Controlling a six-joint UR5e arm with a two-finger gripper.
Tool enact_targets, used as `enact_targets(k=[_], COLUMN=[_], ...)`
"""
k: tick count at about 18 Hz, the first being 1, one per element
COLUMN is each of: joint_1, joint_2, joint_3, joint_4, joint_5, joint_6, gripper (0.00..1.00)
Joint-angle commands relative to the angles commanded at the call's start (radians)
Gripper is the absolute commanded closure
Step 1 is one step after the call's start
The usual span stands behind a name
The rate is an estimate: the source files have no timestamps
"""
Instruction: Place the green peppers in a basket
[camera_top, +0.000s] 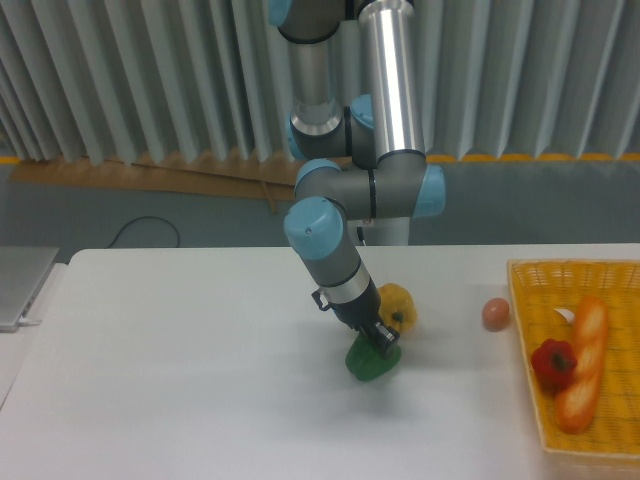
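Black-fingered gripper (381, 343) sits on top of the green pepper (367, 362); whether its jaws have clamped cannot be told. Judged step: grasping, pepper on the table and not in the basket (530, 380), which lies well off to the gripper's left. Next move calls for a firm hold, lift, and carry across. Count: one green pepper, one yellow pepper (397, 305) just behind the gripper, one egg (495, 313), one red pepper (553, 363), one bread loaf (582, 365).

Dark-green pepper (366, 364), yellow-orange basket (527, 352)

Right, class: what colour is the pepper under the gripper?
Dark green: the pepper below the gripper. The fixed camera, the only view, shows it.
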Motion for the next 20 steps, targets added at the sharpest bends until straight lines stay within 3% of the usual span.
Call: enact_targets(k=[2,3,4,5,7,11,17,18,20], joint_1=[0.003,0.008,0.020,0.031,0.058,0.115,0.104,0.094,0.086], joint_2=[0.003,0.003,0.005,0.006,0.011,0.077,0.109,0.118,0.146], joint_3=[0.005,0.006,0.014,0.027,0.046,0.072,0.049,0.048,0.063], joint_4=[0.000,0.002,0.002,0.000,0.002,0.000,-0.003,-0.011,-0.085], joint_5=[-0.003,-0.005,-0.005,-0.006,-0.038,-0.211,-0.215,-0.216,-0.221], joint_6=[0.000,-0.005,-0.006,-0.002,-0.005,-0.014,-0.008,-0.006,-0.005], gripper=[0.77,0.61,0.16,0.00,0.00,0.00,0.00,0.00,0.00])
